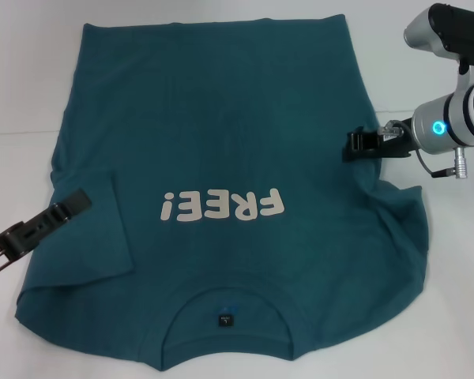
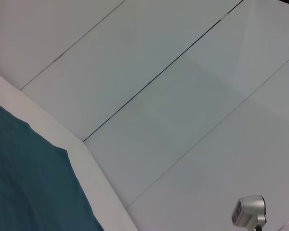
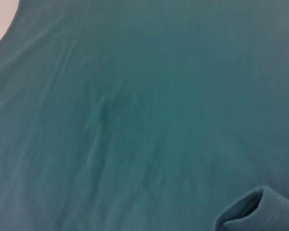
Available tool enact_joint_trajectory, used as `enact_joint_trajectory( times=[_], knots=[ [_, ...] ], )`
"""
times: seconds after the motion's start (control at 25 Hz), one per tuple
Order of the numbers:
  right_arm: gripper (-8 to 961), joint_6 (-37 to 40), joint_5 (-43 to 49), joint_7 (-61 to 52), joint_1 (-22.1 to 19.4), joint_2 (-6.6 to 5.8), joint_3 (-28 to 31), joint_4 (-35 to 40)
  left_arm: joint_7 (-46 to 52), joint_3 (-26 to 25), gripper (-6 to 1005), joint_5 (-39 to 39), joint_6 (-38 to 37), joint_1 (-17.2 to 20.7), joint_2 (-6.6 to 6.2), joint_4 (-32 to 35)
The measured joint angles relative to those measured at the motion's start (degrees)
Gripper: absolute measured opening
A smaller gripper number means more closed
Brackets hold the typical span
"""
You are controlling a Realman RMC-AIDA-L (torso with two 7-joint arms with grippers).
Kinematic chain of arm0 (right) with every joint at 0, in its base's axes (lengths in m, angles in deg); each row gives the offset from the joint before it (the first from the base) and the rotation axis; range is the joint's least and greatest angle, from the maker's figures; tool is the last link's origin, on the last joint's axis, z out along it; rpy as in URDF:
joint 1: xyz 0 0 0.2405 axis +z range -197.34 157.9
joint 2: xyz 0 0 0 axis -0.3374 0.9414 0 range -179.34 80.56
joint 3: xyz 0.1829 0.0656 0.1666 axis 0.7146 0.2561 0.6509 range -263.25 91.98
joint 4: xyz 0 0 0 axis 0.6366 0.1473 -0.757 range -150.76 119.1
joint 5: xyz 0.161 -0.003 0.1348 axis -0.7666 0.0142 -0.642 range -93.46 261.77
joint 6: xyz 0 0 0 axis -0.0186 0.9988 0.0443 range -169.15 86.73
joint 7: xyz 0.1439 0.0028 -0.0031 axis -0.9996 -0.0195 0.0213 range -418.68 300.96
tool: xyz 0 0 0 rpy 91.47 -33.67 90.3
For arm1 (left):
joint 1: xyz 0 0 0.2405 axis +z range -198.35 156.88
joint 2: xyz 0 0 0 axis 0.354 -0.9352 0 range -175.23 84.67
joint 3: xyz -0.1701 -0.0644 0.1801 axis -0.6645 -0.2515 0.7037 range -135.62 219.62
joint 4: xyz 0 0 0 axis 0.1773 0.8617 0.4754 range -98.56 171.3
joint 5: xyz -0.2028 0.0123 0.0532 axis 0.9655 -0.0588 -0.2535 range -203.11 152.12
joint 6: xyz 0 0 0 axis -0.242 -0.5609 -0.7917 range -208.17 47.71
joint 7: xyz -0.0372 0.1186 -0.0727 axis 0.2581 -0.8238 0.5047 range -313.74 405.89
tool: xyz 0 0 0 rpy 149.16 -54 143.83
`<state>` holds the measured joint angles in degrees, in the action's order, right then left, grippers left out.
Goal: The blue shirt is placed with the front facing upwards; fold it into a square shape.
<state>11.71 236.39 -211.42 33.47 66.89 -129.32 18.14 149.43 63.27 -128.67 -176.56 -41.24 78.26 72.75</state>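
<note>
On white table (image 1: 16, 79): one blue shirt (image 1: 221, 134); left gripper (image 1: 63, 207) over sleeve, right gripper (image 1: 355, 146) at edge; left empty, its opening unclear; right closed on the shirt.

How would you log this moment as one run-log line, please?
blue shirt: flat, front up, left sleeve folded in | left gripper: over left sleeve | right gripper: at right edge

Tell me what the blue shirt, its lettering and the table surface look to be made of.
The blue shirt: soft matte knit, probably cotton; it creases gently and has a ribbed collar. The "FREE!" lettering: flat opaque white, seemingly a print or transfer. The table: smooth, hard white surface, faintly glossy; laminate or painted board, I can't tell which.
</note>
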Motion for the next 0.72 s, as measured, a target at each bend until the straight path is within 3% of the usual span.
enact_joint_trajectory(
  times=[0.52,0.72],
  knots=[
    [148,-9.3,0.6,-0.7,2.9,0.09,-0.1,-5.0,-0.1,0.0,796,0.0,0.0,-0.1,0.12,-0.2],
    [156,-10.1,0.7,-0.7,3.4,0.15,-2.7,-5.2,-0.1,0.0,798,0.0,0.0,0.0,0.13,-0.2]
  ],
)
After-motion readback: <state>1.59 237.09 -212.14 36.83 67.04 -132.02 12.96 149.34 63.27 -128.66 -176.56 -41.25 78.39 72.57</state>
